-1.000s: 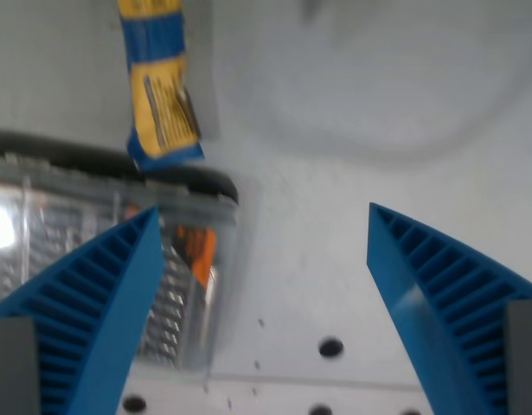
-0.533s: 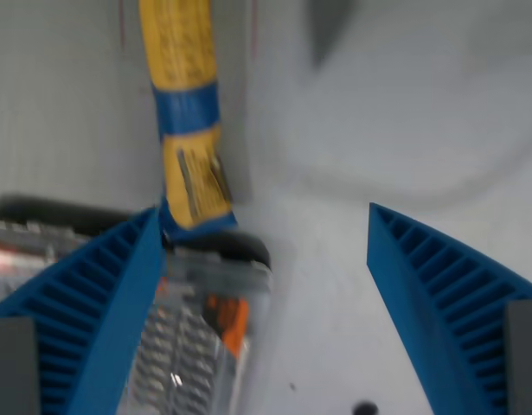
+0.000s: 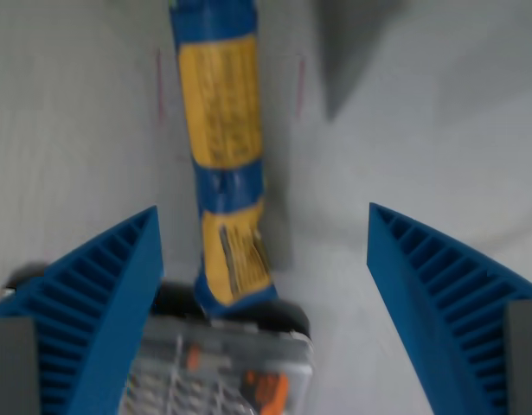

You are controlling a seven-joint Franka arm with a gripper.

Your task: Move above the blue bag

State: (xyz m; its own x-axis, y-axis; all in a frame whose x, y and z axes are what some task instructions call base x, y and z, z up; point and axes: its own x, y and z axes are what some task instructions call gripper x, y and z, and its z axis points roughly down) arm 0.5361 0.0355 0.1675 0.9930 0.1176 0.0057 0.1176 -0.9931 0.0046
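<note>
Blue and yellow foil runs up the middle of my wrist view: the blue bag [image 3: 224, 173] lies lengthwise on the pale table [image 3: 439, 112], reaching from the top edge down to a crimped end just above a clear plastic case [image 3: 222, 372] at the bottom. Whether that end rests on the case's dark rim or merely sits close over it, I cannot tell through the blur.

My gripper [image 3: 261, 251] is spread wide and carries nothing; the two ribbed blue fingers [image 3: 92, 294] frame the picture at either side, with open table between them. I judge that width sensible here, since the job is only to hover over the bag, and an open gripper keeps the view of it unblocked.

The bag sits left of the midpoint between my fingertips and extends mostly upward in the view, so I reckon I am over its lower end, not its centre. To finish, I would need to travel toward the top of the view and a touch to the wrist view's left, staying clear of the case.
</note>
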